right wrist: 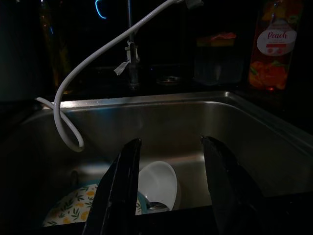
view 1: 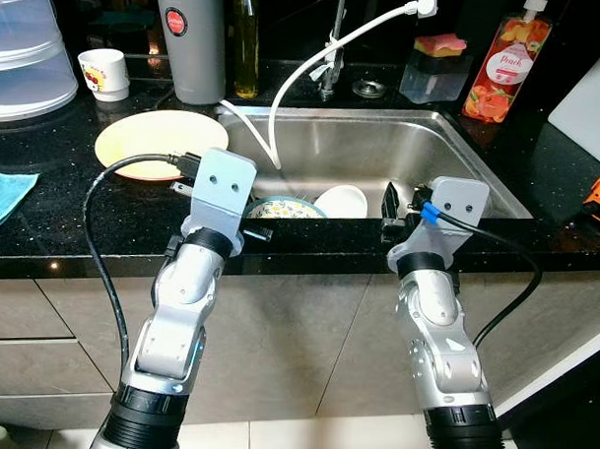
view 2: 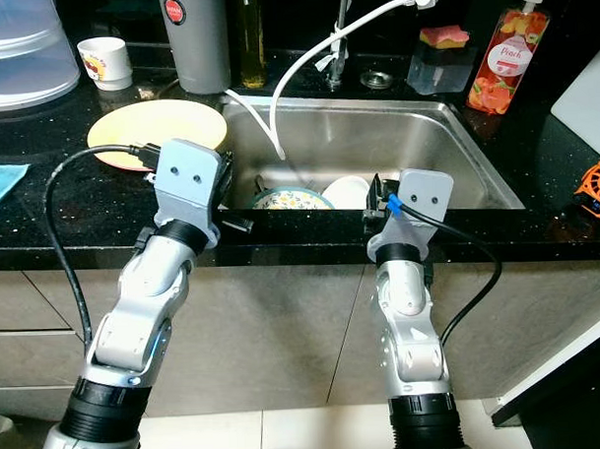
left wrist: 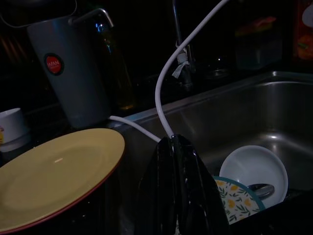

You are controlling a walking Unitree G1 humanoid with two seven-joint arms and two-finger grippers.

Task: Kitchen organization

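Dishes, a white bowl (view 1: 341, 199) and a floral plate (left wrist: 237, 201), lie stacked in the steel sink (view 1: 475, 164) below both grippers: the left gripper (left wrist: 178, 161) pressed together, the right gripper (right wrist: 171, 166) spread apart over the bowl. Reaching in could snag the dangling white hose (view 1: 295, 77) or clip the yellow plate (view 1: 149, 141) overhanging the black speckled counter (view 1: 44, 224).

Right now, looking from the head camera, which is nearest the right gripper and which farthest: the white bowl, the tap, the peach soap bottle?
1. White bowl, in the sink just beyond the right gripper.
2. Tap, at the sink's back edge, left of the gripper.
3. Peach soap bottle, on the back counter, far right.

The tap and bottle are close; the bottle looks slightly farther.
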